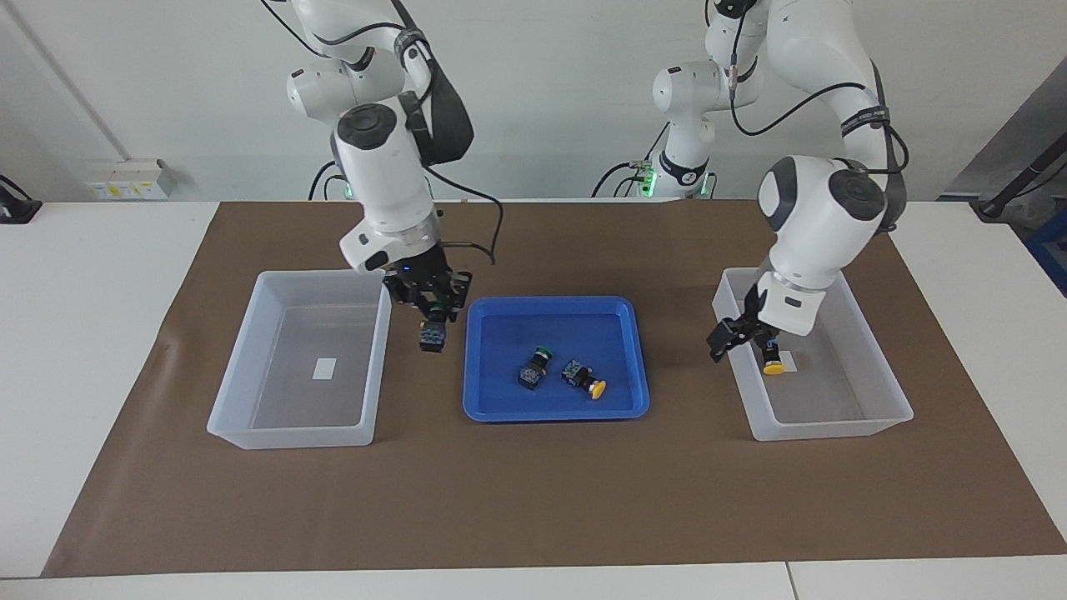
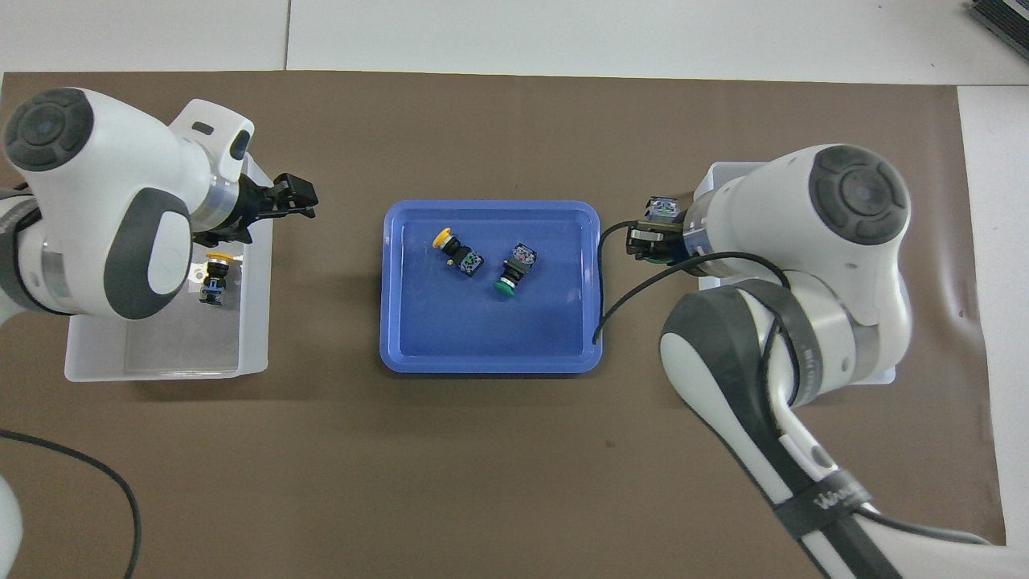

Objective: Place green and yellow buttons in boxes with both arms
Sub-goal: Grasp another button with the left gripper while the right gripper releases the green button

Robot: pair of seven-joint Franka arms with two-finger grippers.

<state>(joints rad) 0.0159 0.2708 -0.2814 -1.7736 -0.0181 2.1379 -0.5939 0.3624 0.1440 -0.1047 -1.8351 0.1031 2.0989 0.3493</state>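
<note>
Near to far from the robots: right gripper (image 1: 433,315) is up over the gap between the translucent white plastic bin at the right arm's end (image 1: 250,367) and the shallow blue plastic tray (image 1: 483,408), fingers clamped on a black and blue push-button switch (image 1: 432,336) whose green cap barely shows between the fingers, blocky body hanging below them. Left gripper (image 1: 733,335) sits over the tray-side wall of the other translucent white bin at the left arm's end (image 1: 834,425), claw spread apart and holding nothing. Yellow-capped push-button switch (image 1: 772,363) is inside that bin, beside the small white label (image 1: 788,358), just by the left gripper; whether it rests on the bin floor cannot be told. Bin at the right arm's end holds only a small white label (image 1: 323,367). In the blue tray, middle of the brown table mat (image 1: 533,500), lie two switches close together but apart: one green-capped (image 1: 533,369), and one yellow-capped (image 1: 583,378) a bit farther from the robots, toward the left arm's end
</note>
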